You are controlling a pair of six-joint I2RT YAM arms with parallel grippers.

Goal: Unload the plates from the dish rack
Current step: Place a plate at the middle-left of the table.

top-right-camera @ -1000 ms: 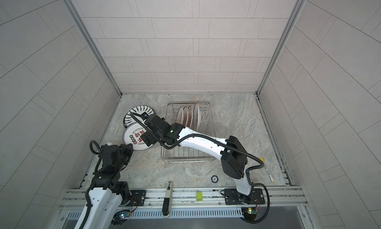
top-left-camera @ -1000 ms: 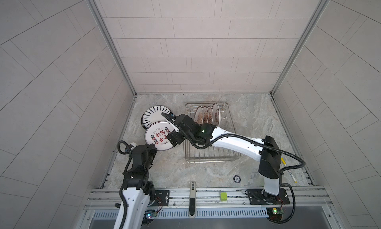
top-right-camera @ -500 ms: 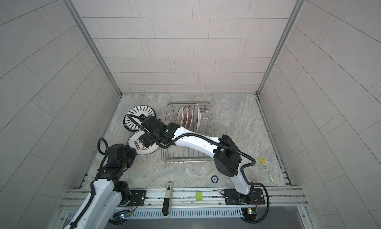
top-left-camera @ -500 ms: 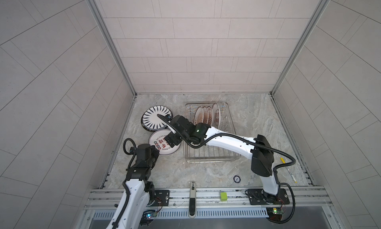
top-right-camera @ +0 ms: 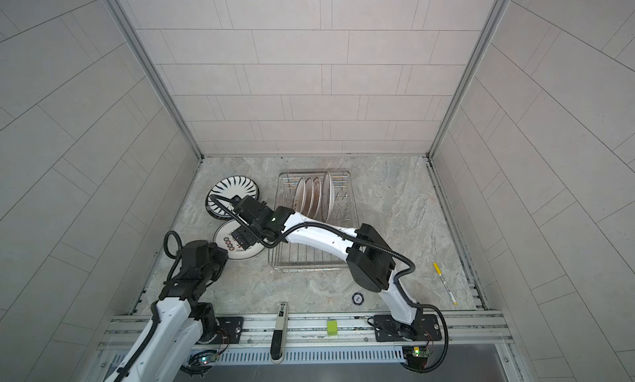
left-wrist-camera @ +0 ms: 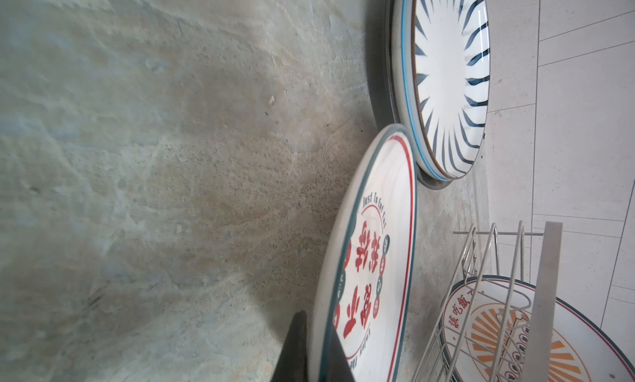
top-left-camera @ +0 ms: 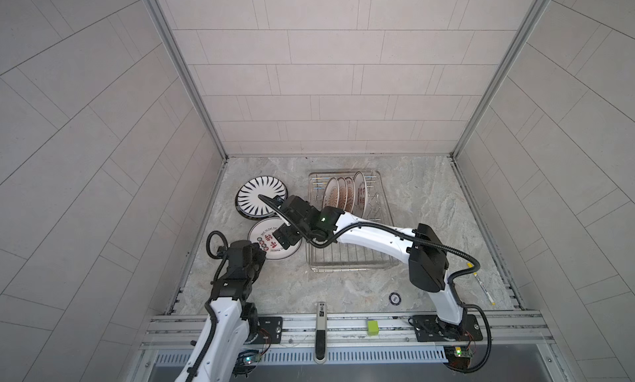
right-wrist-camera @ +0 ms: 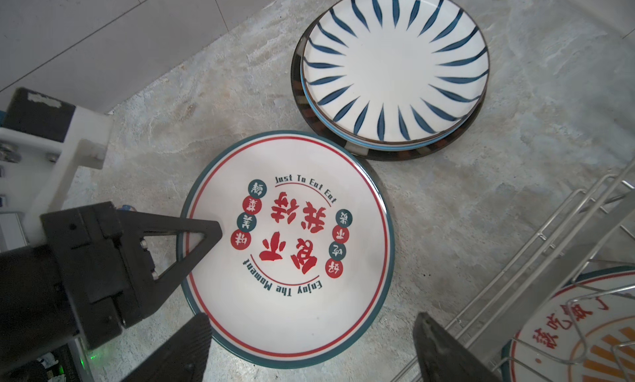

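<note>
Right wrist view: the left gripper (right-wrist-camera: 210, 237) pinches the rim of the red-character plate (right-wrist-camera: 292, 301), one finger lying on its face, while the right gripper (right-wrist-camera: 311, 316) hangs above the same plate with its jaws spread wide, touching nothing. That plate lies just beside the striped plate (right-wrist-camera: 395, 67), which is stacked on a dark plate (right-wrist-camera: 395, 155). In a top view, four more plates (top-left-camera: 343, 194) stand upright in the dish rack (top-left-camera: 343, 269).

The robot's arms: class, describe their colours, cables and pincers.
The left arm and right arm have white shells, black joints, black ribbed cables looping alongside. A green light on the right wrist. The left pincer and right pincer are black, the left's finger an open triangular frame.
</note>
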